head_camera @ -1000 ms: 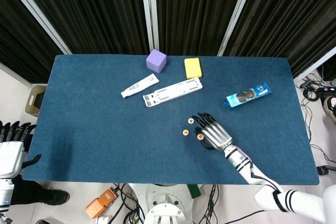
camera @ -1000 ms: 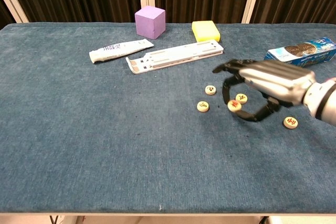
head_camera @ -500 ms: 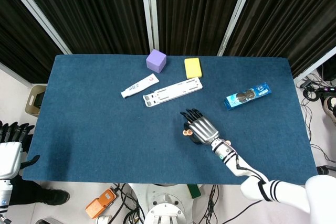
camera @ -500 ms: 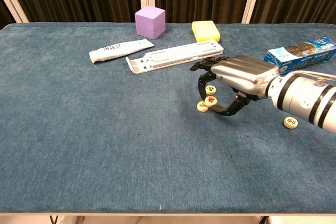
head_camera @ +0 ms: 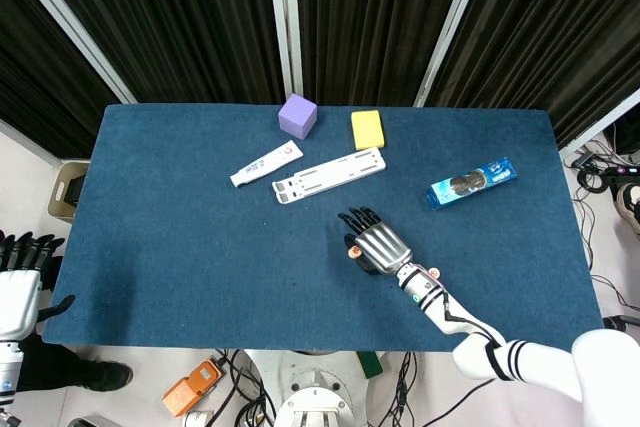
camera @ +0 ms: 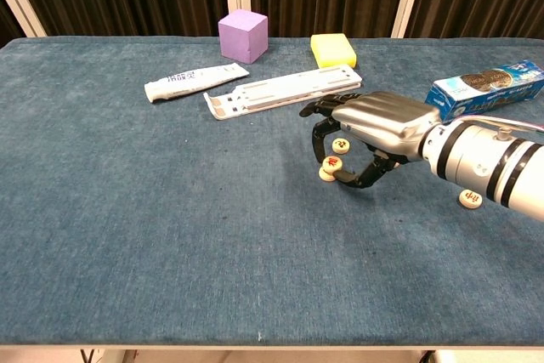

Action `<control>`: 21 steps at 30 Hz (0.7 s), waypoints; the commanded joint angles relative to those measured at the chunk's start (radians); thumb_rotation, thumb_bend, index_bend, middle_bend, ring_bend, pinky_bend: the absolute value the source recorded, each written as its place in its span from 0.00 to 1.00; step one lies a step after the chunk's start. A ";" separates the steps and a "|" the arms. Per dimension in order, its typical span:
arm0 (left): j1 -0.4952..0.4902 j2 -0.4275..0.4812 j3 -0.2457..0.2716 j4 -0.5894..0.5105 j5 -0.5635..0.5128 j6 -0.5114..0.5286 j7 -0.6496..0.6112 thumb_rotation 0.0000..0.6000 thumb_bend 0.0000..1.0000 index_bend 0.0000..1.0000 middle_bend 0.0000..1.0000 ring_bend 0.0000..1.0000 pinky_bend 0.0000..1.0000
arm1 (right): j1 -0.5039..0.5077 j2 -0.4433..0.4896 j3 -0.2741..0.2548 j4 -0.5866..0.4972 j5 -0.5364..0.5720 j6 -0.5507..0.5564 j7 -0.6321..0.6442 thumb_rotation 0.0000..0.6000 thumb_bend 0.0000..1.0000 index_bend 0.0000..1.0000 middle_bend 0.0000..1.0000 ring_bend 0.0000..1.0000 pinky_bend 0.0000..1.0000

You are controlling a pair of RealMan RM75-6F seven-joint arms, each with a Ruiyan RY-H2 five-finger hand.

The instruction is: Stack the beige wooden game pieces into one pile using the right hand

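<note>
My right hand [camera: 367, 125] hovers low over the blue table [camera: 127, 235] and pinches a beige game piece with a red mark [camera: 334, 162] between thumb and finger. That piece sits just above, or touching, a second beige piece [camera: 325, 176] lying flat on the cloth. A third piece [camera: 341, 144] lies under the fingers just behind them. Another piece [camera: 469, 199] lies apart by the right forearm. In the head view the right hand [head_camera: 376, 244] covers most of the pieces. My left hand [head_camera: 20, 272] hangs off the table's left edge, fingers apart, holding nothing.
Behind the hand lie a white slotted strip [camera: 285, 91] and a toothpaste tube [camera: 194, 82]. A purple cube [camera: 243, 35] and a yellow sponge [camera: 332, 48] stand at the far edge. A blue cookie packet [camera: 486, 81] lies at the right.
My right hand has carried the red-marked piece leftward and down, from beside another piece to just over the front-left piece. The left hand has stayed put.
</note>
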 commanded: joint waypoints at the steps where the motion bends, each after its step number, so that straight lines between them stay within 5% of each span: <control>1: 0.001 0.000 0.000 0.001 -0.001 -0.001 -0.001 1.00 0.00 0.18 0.14 0.08 0.00 | 0.001 -0.002 -0.003 0.003 0.000 0.003 0.003 1.00 0.55 0.47 0.14 0.07 0.14; 15: 0.002 0.001 -0.001 0.008 -0.001 -0.001 -0.012 1.00 0.00 0.18 0.14 0.08 0.00 | -0.007 0.025 -0.001 -0.016 0.001 0.057 0.020 1.00 0.54 0.42 0.14 0.07 0.14; 21: -0.003 -0.002 -0.003 0.008 0.003 -0.004 -0.011 1.00 0.00 0.18 0.14 0.08 0.00 | 0.000 0.044 0.037 0.002 0.089 0.017 -0.021 1.00 0.45 0.41 0.14 0.07 0.14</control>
